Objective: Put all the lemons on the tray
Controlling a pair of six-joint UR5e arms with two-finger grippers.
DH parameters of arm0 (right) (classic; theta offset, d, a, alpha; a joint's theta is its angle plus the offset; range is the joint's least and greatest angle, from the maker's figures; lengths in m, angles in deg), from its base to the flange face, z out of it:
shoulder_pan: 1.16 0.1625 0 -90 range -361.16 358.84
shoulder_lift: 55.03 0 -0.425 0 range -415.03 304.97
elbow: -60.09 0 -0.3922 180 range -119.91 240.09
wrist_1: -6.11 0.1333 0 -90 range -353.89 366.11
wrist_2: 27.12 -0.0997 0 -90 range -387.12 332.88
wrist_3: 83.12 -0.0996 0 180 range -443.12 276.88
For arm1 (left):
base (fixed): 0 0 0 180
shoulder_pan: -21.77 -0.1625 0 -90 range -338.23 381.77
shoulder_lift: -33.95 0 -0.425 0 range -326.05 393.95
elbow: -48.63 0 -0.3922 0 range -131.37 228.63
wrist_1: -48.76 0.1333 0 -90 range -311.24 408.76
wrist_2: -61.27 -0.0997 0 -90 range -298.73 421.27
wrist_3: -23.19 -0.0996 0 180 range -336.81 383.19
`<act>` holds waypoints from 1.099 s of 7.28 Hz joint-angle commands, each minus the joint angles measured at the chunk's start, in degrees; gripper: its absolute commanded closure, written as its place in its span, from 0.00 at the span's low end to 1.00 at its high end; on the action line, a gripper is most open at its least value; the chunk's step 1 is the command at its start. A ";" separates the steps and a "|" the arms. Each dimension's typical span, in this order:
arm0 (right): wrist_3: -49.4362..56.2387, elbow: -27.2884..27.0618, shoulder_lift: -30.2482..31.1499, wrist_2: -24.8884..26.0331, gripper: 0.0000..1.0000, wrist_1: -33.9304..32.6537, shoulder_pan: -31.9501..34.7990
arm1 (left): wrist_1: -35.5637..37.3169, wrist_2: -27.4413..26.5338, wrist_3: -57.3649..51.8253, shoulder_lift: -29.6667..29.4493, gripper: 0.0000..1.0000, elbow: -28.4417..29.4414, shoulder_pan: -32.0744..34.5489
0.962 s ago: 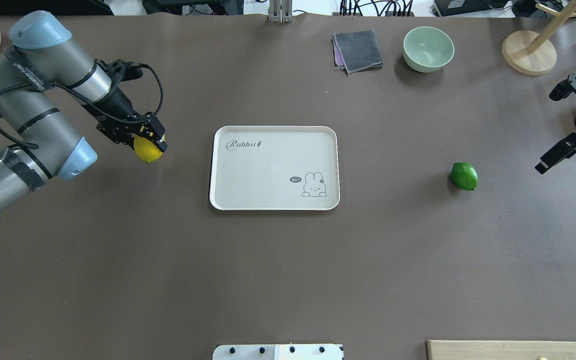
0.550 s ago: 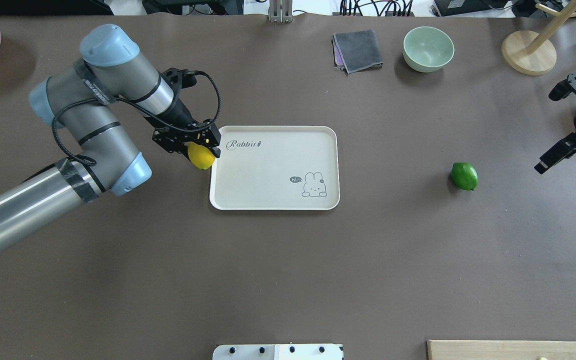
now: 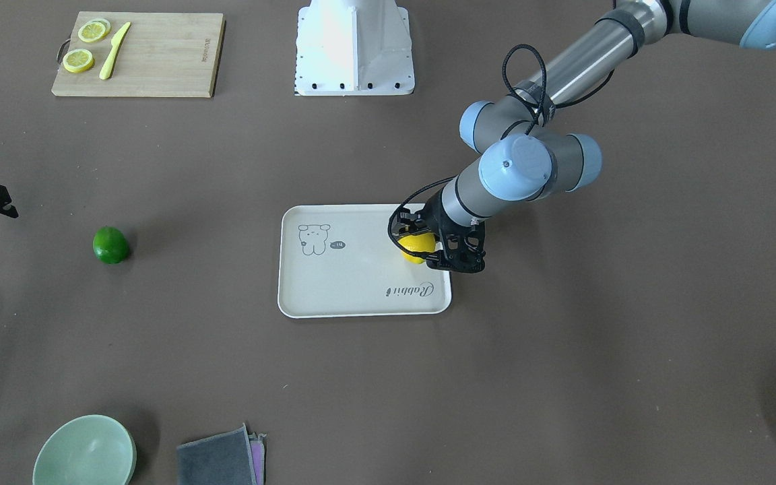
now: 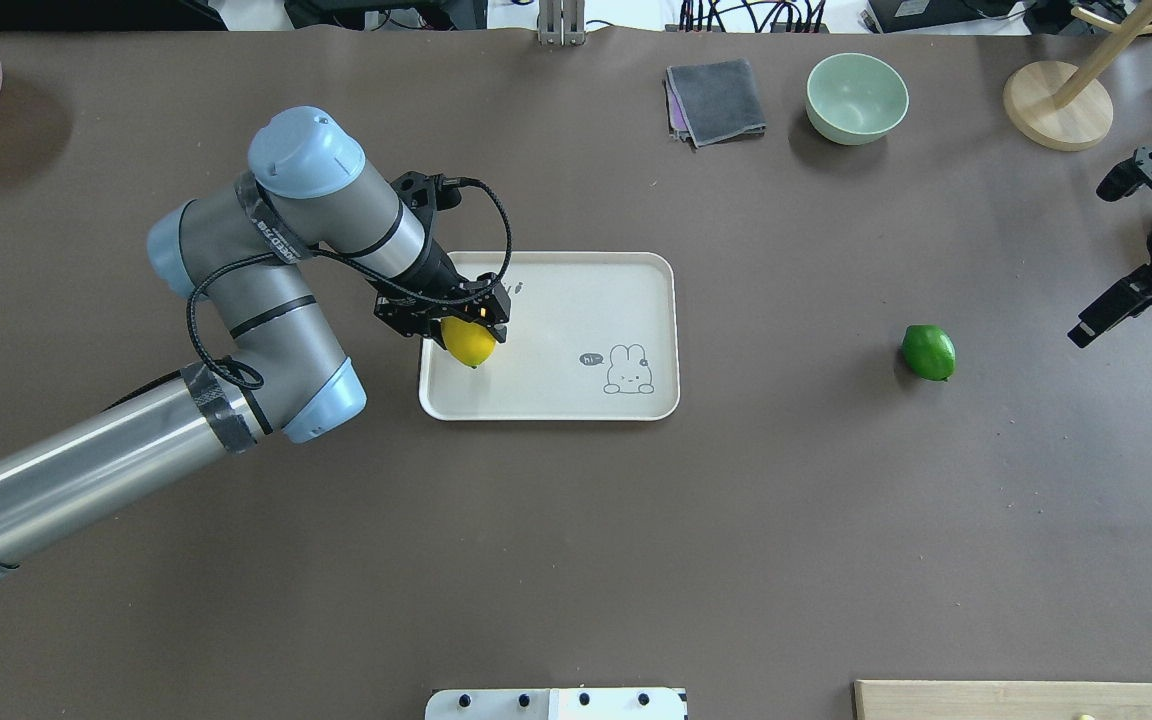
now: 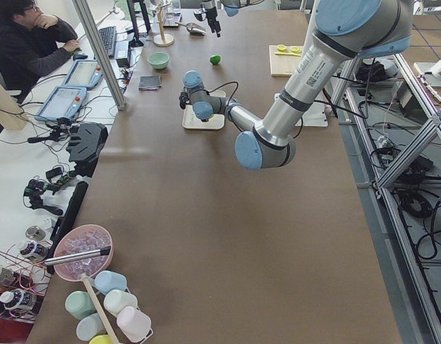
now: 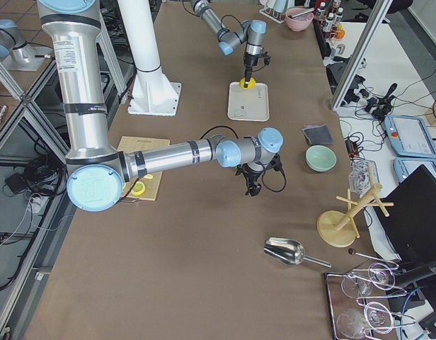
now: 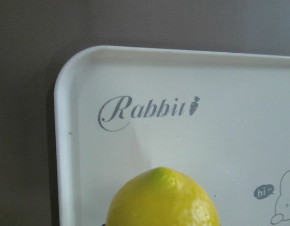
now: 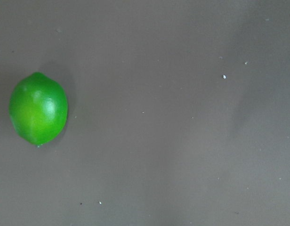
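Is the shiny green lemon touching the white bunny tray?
Apart. The overhead view shows the glossy green lemon lying on bare brown table, well right of the cream rectangular tray.

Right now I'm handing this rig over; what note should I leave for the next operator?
Left gripper: opening around the yellow lemon, over the tray's left end, not released.
Right gripper: open, empty, near the green lemon, which lies on the table right of the tray.
Done: nothing released on the tray yet.
Left: release the yellow lemon, then fetch the green lemon.
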 commanded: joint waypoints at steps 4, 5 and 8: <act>-1.43 -0.09 -0.31 -0.32 0.00 0.06 -0.44 | -0.29 0.63 0.30 0.97 0.02 -0.50 6.24; -1.52 0.00 -0.66 -0.32 0.00 0.06 -0.53 | -0.46 3.77 -0.22 2.55 0.02 -0.50 9.93; -6.94 -0.18 -2.07 -0.32 0.00 0.15 -1.40 | -0.46 5.83 -8.52 8.87 0.02 -0.85 16.02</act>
